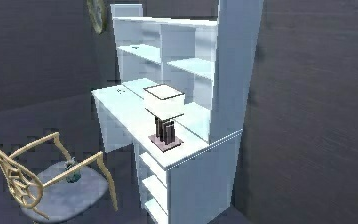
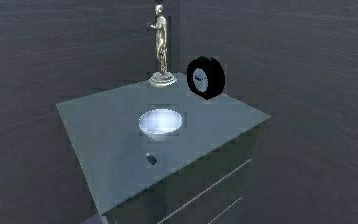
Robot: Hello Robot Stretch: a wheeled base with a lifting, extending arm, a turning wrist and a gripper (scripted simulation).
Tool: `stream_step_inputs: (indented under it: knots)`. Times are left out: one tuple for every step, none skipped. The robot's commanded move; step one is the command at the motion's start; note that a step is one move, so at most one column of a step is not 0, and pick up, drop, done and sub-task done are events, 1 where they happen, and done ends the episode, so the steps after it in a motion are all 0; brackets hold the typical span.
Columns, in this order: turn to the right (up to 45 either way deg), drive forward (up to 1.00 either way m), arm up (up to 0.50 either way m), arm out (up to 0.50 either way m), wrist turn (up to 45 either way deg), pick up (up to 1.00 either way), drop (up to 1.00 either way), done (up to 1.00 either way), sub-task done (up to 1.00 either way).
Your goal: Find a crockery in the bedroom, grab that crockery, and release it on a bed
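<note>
A shiny metallic bowl (image 2: 160, 124) sits on top of a grey-green cabinet (image 2: 107, 130) in the arm side view, near the middle of its top. Behind the bowl stands a golden statuette (image 2: 162, 45) on a round base, and next to it a round black alarm clock (image 2: 205, 77). A small dark knob-like thing (image 2: 151, 158) lies near the cabinet's front edge.
In the forward view a white desk (image 1: 122, 105) with tall shelves (image 1: 182, 50) stands against a dark wall, a small table lamp (image 1: 165, 110) on its lower unit. A wooden chair (image 1: 42, 175) with a grey cushion stands at the forward view's lower left. Dark floor lies around.
</note>
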Motion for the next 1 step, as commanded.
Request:
stream_step_inputs:
  knots:
    - [0.0,0.0,0.5,0.0,0.0,0.0,0.0,0.0,0.0]
